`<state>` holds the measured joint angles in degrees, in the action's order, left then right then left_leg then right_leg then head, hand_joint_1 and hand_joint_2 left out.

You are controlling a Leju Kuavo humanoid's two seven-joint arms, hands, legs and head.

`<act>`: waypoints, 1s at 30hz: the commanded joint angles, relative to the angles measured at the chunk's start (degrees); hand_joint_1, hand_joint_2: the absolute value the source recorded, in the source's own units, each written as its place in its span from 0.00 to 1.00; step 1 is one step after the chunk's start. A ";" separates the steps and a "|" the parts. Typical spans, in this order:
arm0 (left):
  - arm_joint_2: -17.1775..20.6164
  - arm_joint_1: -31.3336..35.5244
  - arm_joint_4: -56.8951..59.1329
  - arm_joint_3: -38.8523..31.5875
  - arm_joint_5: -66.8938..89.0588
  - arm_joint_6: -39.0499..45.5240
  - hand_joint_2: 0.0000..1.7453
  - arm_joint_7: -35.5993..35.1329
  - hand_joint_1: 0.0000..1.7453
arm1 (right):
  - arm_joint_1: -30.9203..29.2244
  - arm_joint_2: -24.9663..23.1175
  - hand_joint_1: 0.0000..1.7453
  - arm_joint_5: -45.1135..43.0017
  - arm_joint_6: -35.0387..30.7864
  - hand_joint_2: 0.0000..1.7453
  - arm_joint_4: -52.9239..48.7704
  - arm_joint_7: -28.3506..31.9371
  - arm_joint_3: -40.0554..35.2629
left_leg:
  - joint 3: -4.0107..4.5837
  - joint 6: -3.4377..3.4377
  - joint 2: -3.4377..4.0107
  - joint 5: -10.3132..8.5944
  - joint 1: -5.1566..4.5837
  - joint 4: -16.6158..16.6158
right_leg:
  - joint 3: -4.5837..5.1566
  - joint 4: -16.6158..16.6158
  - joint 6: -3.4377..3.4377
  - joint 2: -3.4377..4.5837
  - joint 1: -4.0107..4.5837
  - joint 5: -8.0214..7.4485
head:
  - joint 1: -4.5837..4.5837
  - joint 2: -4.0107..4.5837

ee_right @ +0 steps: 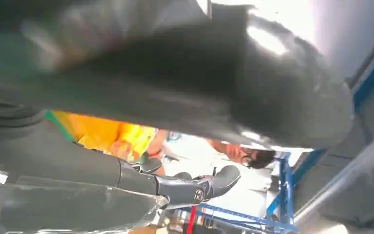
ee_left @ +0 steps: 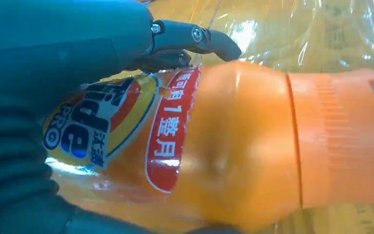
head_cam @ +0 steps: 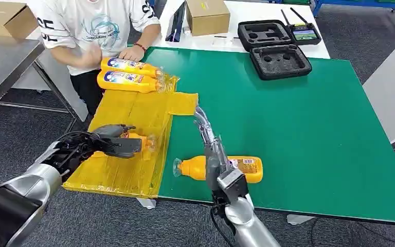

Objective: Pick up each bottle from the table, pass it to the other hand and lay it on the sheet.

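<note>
Four orange bottles (head_cam: pixel 221 168) lie flat (three on the yellow sheet (head_cam: pixel 128 110)).

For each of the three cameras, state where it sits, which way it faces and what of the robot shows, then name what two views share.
Head view: high on the robot, looking forward and down at the green table, yellow sheet and a seated person; both silver arms show, the left hand open by a bottle.
Left wrist view: behind the left hand, close on the same orange bottle over the sheet.
Right wrist view: behind the right hand, facing across toward the person.
Shared: the bottle by the left hand, in the head and left wrist views.
</note>
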<state>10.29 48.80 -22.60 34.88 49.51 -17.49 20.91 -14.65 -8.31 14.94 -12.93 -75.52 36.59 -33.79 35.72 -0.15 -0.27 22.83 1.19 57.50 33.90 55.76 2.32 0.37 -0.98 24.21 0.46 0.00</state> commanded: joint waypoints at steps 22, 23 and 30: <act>-2.44 -7.86 -8.04 -16.17 -6.79 32.15 0.00 5.49 0.00 | -2.35 14.42 0.00 48.25 7.74 1.00 -1.63 -31.66 2.91 | -0.17 -0.10 -0.09 0.09 -0.01 -0.02 | -0.22 -0.08 -0.06 -0.16 0.02 0.10 | 0.00 0.00; -3.27 -7.83 -8.96 -17.14 -6.01 36.98 0.00 5.53 0.00 | -2.48 15.49 0.00 50.48 9.23 1.00 -1.66 -32.12 2.60 | -0.05 -0.07 -0.18 0.03 0.00 0.00 | -0.10 -0.07 -0.03 -0.23 0.02 0.07 | -0.02 0.00; -5.52 -12.01 -16.36 -25.40 -11.34 54.34 0.00 15.49 0.00 | -4.15 17.87 0.00 46.52 13.56 1.00 9.40 -27.34 0.94 | -0.14 -0.07 -0.03 0.08 -0.04 -0.04 | -0.20 -0.15 -0.05 -0.08 -0.02 0.06 | -0.02 0.00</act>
<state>8.84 39.65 -33.15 18.82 41.86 27.11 29.85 -15.73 6.09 64.24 -2.06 -78.27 6.14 -31.34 35.84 -0.17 -0.31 22.84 1.12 57.53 33.99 55.74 2.33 0.34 -1.05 24.21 0.44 0.00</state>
